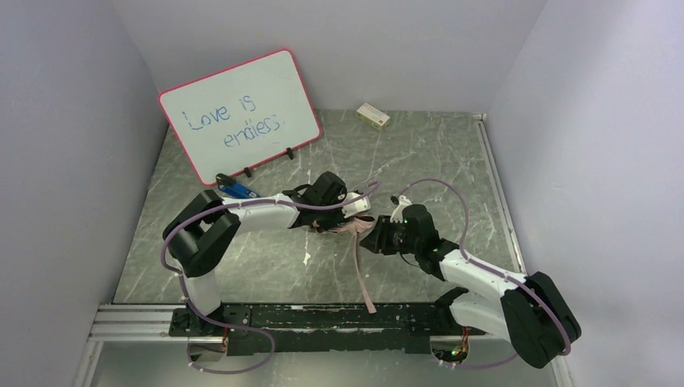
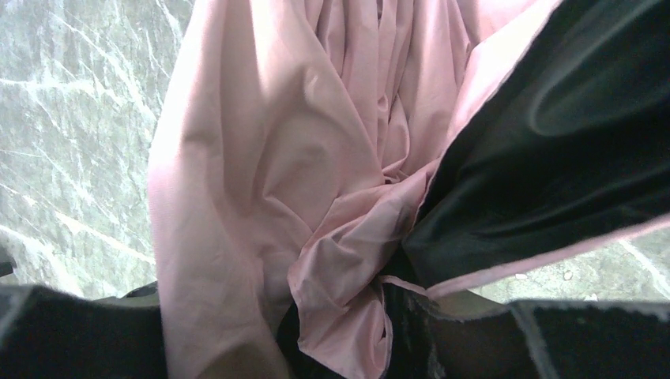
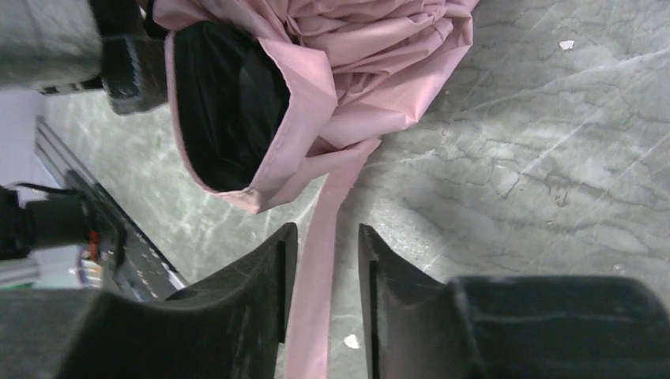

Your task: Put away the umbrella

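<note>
Step in hand, my read: securing the collapsed bundle by getting hold of the strap so it can be wound round the cloth. The umbrella [image 1: 339, 227] is folded down but loose and unrolled. It lies on the desk [image 3: 513, 158] between the two claws.

The left claw [image 2: 296, 324] is clamped on a bunch of canopy [image 2: 261, 158]. Pink cloth fills the whole gap between its fingers, and the canopy's black inside flares off to one side just ahead of them. Looks like the anchor.

The right claw [image 3: 325, 260] has its jaws part-way apart, with the strap [image 3: 312, 316] running straight through the gap. The strap sits close to one finger with daylight on the other side, so it's straddled, not pinched. The rest of the bundle sits just ahead of the fingertips. The strap's free end trails back past the claw.

Next move calls for:
- closing the right claw on the strap
- pulling it taut and wrapping it round while the left claw holds

Risks, as I judge them: the thin flat strap slips out of the jaws, the fingertips scrape the desk, or the loose folds spill open once tension comes on.
</note>
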Motion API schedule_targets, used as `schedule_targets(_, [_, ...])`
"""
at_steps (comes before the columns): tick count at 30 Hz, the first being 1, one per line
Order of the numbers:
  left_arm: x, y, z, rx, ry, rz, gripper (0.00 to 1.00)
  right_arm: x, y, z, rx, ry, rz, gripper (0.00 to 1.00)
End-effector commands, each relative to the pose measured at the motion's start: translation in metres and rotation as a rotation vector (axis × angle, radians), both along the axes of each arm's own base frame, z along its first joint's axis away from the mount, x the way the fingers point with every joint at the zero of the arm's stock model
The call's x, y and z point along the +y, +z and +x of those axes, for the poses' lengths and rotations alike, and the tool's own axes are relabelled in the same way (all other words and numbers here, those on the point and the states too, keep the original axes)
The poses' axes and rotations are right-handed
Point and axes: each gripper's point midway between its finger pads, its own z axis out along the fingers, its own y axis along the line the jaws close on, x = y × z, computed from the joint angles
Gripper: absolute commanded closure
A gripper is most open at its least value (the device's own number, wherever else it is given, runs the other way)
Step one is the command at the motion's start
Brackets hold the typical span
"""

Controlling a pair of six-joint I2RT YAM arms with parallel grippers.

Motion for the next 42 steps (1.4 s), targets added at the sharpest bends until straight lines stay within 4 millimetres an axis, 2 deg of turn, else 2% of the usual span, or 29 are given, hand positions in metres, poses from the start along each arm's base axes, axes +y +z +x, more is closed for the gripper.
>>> schedule_targets(1, [-0.011,0.016,0.007,-0.016,0.006,-0.071,0.95,0.007,0.000,0.001,-0.008,0.046,0.020,0.55])
schedule_targets(5, [-0.012,0.017,0.011,-0.021,0.013,-0.072,0.95,0.012,-0.002,0.003,0.003,0.044,0.037,0.43])
schedule_targets(7, [-0.012,0.018,0.010,-0.018,0.015,-0.077,0.95,0.012,-0.001,0.008,-0.009,0.022,0.036,0.42])
schedule_targets(11, [-0.011,0.020,0.010,-0.018,0.023,-0.076,0.95,0.019,-0.004,0.014,-0.041,-0.006,-0.033,0.42])
schedule_targets(15, [-0.011,0.020,0.010,-0.015,0.027,-0.082,0.95,0.023,-0.011,0.017,-0.105,-0.079,-0.127,0.46])
schedule_targets(23, [-0.011,0.018,0.012,-0.003,0.041,-0.076,0.95,0.020,-0.040,0.018,-0.132,-0.160,-0.297,0.52])
schedule_targets(26, [-0.012,0.020,0.012,-0.001,0.048,-0.079,0.95,0.016,-0.054,0.019,-0.121,-0.179,-0.369,0.60])
schedule_targets(29, [-0.013,0.026,0.013,-0.007,0.057,-0.092,0.95,0.016,-0.058,0.015,-0.113,-0.164,-0.367,0.77])
schedule_targets(33, [-0.015,0.034,0.016,-0.019,0.073,-0.112,0.95,0.026,-0.054,0.004,-0.113,-0.080,-0.314,0.99])
schedule_targets(38, [-0.018,0.046,0.021,-0.030,0.100,-0.144,0.95,0.035,-0.043,-0.016,-0.105,0.033,-0.235,1.00])
schedule_targets(42, [-0.020,0.066,0.025,-0.057,0.113,-0.195,0.95,0.040,-0.034,-0.031,-0.102,0.114,-0.186,1.00])
